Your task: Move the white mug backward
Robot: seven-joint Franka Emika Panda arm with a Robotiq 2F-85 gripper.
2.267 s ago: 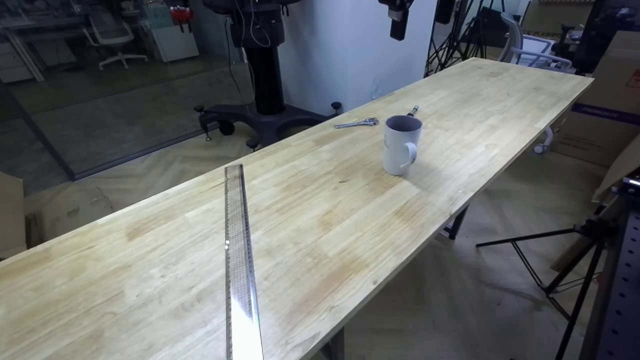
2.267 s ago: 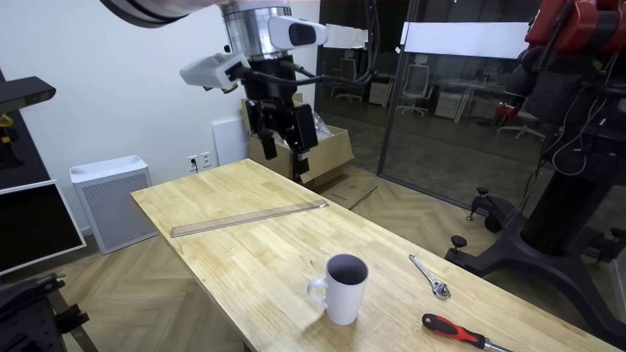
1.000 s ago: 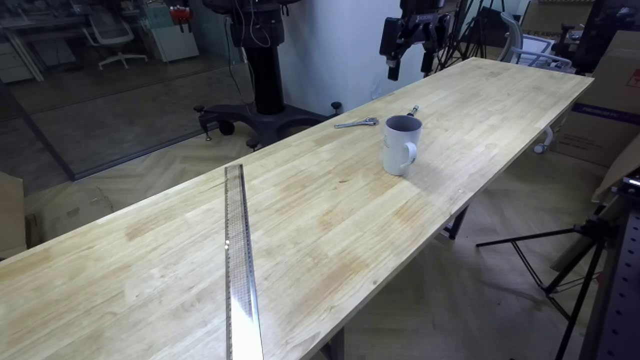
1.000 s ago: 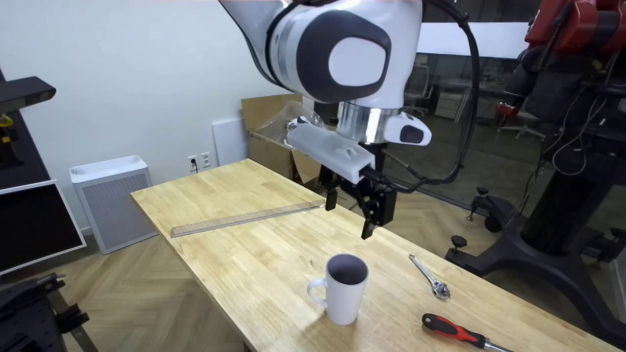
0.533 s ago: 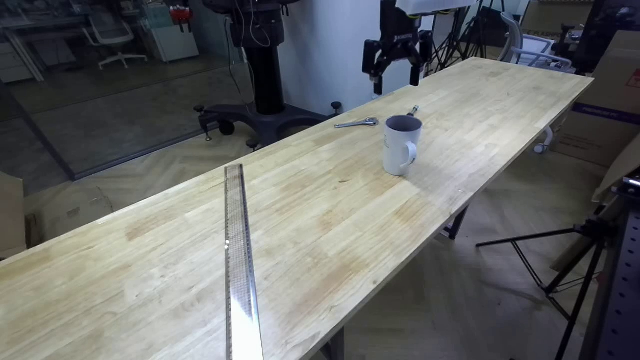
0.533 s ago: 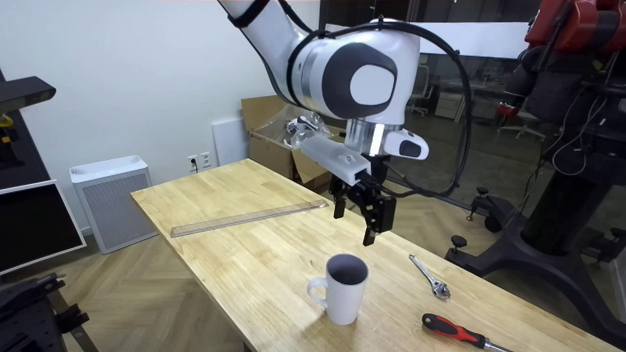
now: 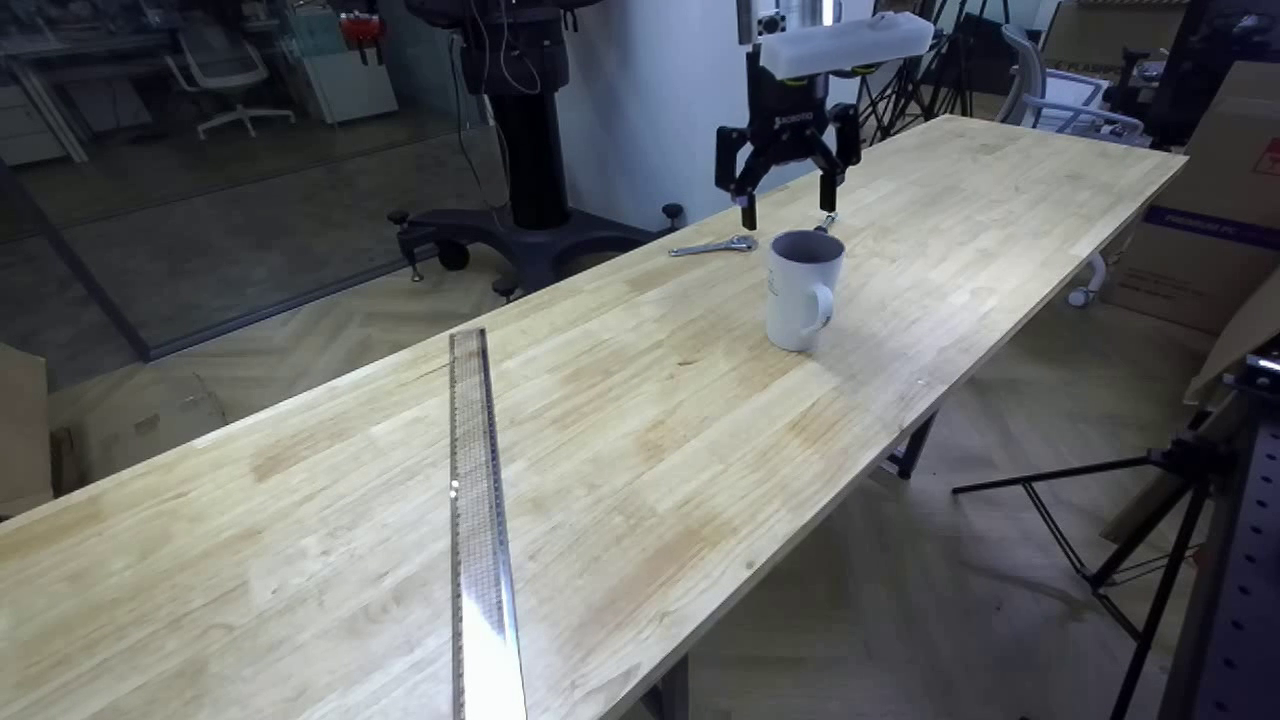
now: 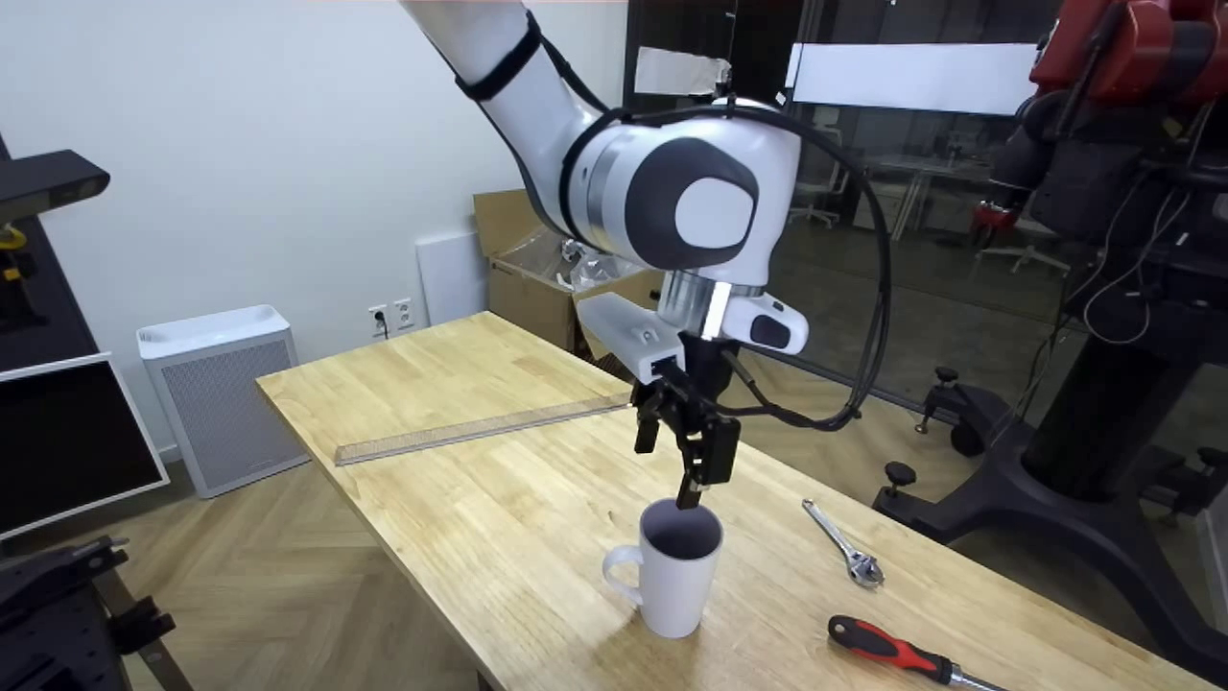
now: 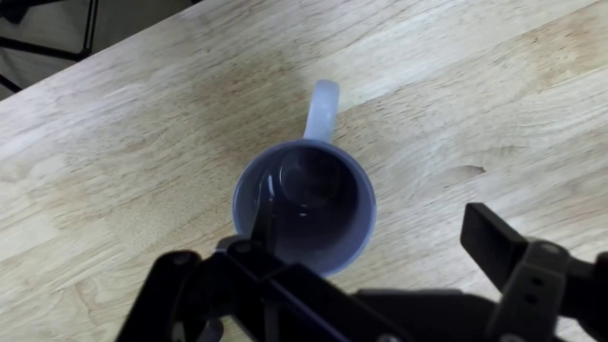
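A: The table [image 8: 537, 499] runs long past the wheeled stand [image 7: 537, 160], and the arm [image 8: 662, 202] reaches in over it, wrist downward, which suits a grab from above!

B: The ruler [image 8: 484, 429] lies across from long edge to long edge, toward the end corners. Parked out of the way, I'd guess.

A: Now the gripper [image 7: 788, 213]: fingers [image 9: 494, 237] spread wide, nothing held, presumably to take in the wall.

B: And the mug [image 8: 676, 585], upright between the two long edges, handle [image 9: 322, 111] toward the edge opposite the stand. In the wrist view, one fingertip [image 9: 264, 230] cuts across the mouth, so a rim pinch looks likelier than a full straddle.

A: Screwdriver [image 8: 897, 653] and wrench [image 8: 842, 545] lie nearer the stand-side edge, apart from the mug. Which way "backward" runs, I can't tell.

B: So what's changed from half a second ago?

A: Arm's lower! Ruler, same spot. Gripper's down near the rim, though a gap shows in an exterior view.

B: The mug hasn't budged, nor have screwdriver or wrench. The move itself looks yet to come.
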